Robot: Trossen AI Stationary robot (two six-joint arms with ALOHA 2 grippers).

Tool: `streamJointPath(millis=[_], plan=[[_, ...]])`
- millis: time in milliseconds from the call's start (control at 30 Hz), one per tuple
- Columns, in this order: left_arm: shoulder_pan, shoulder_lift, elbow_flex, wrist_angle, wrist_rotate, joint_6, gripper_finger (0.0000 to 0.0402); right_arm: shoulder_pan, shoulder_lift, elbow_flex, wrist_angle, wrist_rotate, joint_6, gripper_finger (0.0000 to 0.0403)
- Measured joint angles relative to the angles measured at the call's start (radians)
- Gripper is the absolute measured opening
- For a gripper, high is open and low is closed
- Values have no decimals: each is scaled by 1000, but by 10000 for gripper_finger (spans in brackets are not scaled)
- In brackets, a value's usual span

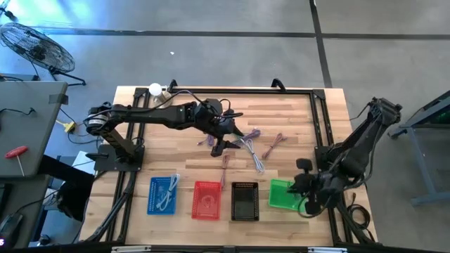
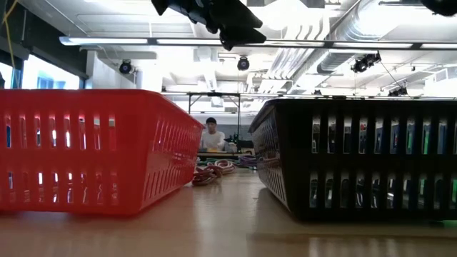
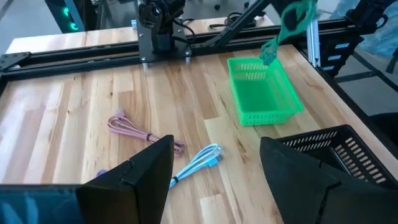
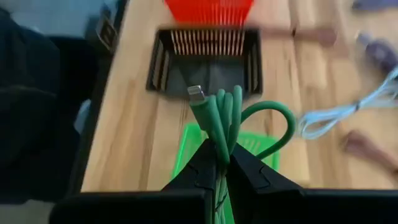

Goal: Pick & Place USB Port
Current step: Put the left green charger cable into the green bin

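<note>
My right gripper [image 4: 222, 157] is shut on a green USB cable [image 4: 219, 115], folded into a bundle, above the green basket [image 4: 255, 144]. The left wrist view shows that cable [image 3: 291, 22] hanging over the green basket [image 3: 264, 93]. My left gripper [image 3: 214, 149] is open above the middle of the table [image 1: 220, 143]. Its fingers stand over a light blue cable [image 3: 200, 160] without touching it. A pink cable [image 3: 140, 130] lies beside it on the wood. In the low view the left gripper [image 2: 228, 21] shows at the top, clear of the table. My right gripper pinches the folded green cable between its two fingers, several strands together [image 4: 221, 146]. The bundle sticks out past the fingertips, with a loop [image 4: 277, 124] and a free connector end [image 4: 196, 93]. It comes from above, and the cable is lifted clear over the green basket.
Blue [image 1: 163, 195], red [image 1: 207, 199], black [image 1: 245, 201] and green [image 1: 283, 195] baskets stand in a row near the table's near edge. Purple, pink and white cables [image 1: 254, 146] lie loose mid-table. A black frame rail [image 1: 320, 133] runs along the right side. A person [image 2: 212, 133] sits far behind.
</note>
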Motion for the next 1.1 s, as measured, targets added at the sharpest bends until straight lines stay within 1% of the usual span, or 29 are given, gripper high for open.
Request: streamJointPath(millis=[67, 200, 400, 533, 800, 867, 1100], plan=[[0, 0, 0, 0, 3, -2, 232, -6, 27, 0, -18, -5, 33, 8], [0, 0, 0, 6, 14, -5, 232, -37, 72, 0, -32, -11, 42, 8], [0, 0, -1, 8, 16, -18, 232, -75, 124, 0, -82, -103, 139, 8], [0, 0, -1, 8, 18, -24, 232, -88, 160, 0, -82, -168, 181, 8], [0, 0, -1, 8, 18, -25, 232, -111, 225, 0, -73, -245, 234, 8], [0, 0, -1, 8, 18, -25, 232, -111, 234, 0, -73, -249, 251, 17], [0, 0, -1, 8, 18, -25, 232, -110, 271, 0, -73, -230, 308, 77]])
